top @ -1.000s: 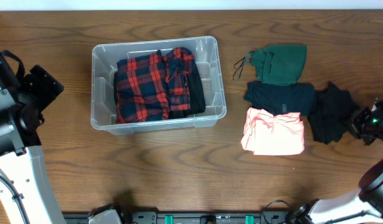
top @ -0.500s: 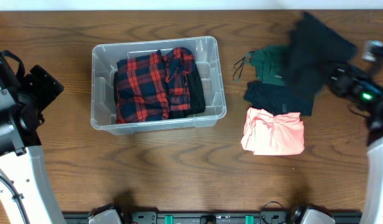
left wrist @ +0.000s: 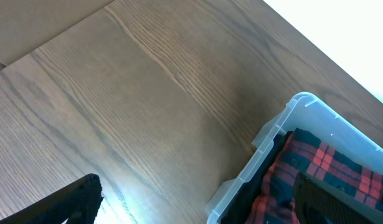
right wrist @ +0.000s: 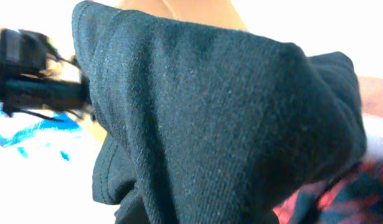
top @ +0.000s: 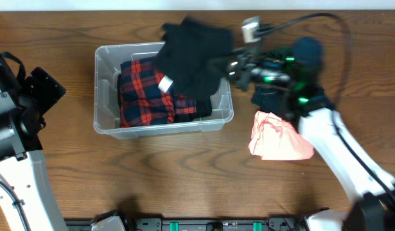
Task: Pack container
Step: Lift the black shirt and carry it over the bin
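Note:
The clear plastic container (top: 99,90) stands at the table's left centre and holds a red plaid garment (top: 142,96). My right gripper (top: 226,67) is shut on a black garment (top: 191,54), which hangs over the container's far right part. In the right wrist view the black garment (right wrist: 228,124) covers the fingers, and a bit of plaid (right wrist: 340,193) shows below. My left gripper (left wrist: 196,186) is open and empty, left of the container's corner (left wrist: 272,137), above bare wood.
A pink garment (top: 284,138) lies right of the container. A dark navy garment (top: 274,99) lies behind it, partly under my right arm. A green garment (top: 306,48) is farther back. The left arm's body (top: 17,109) is at the left edge.
My right arm has lifted the black garment from the right side of the table and swung it left, over the container. The left arm has not moved.

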Controlling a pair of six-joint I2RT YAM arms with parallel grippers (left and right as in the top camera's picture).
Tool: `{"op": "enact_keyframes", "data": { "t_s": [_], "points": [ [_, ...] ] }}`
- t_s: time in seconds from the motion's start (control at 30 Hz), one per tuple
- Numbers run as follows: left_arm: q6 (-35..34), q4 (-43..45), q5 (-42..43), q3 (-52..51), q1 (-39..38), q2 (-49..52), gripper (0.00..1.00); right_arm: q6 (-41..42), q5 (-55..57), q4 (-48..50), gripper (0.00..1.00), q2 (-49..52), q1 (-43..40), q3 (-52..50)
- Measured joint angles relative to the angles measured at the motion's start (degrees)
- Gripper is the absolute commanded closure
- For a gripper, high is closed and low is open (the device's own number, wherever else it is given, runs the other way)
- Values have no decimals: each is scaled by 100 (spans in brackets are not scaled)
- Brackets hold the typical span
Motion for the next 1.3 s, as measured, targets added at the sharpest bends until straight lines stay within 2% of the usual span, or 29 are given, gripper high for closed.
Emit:
{"op": "enact_keyframes", "data": {
  "t_s": [0.27, 0.8, 1.0, 1.13, 1.3],
  "points": [
    [-2, 2, -2, 0, 0, 0, 2, 151, 363, -212, 99, 1705, -52, -15],
    [0, 0, -2, -2, 0, 0, 2, -216, 1172, -1121, 99, 1674, 83, 118],
    [0, 2, -2, 0, 0, 0, 2, -98, 1849, -2680, 99, 1502, 227, 796],
    [-2, 2, -2, 0, 0, 0, 2, -433, 2601, -4087, 99, 1305, 424, 1784],
    [-2, 2, -4, -2, 0, 0, 2, -1182, 2863, -4391, 99, 1084, 656, 2343]
  ]
}}
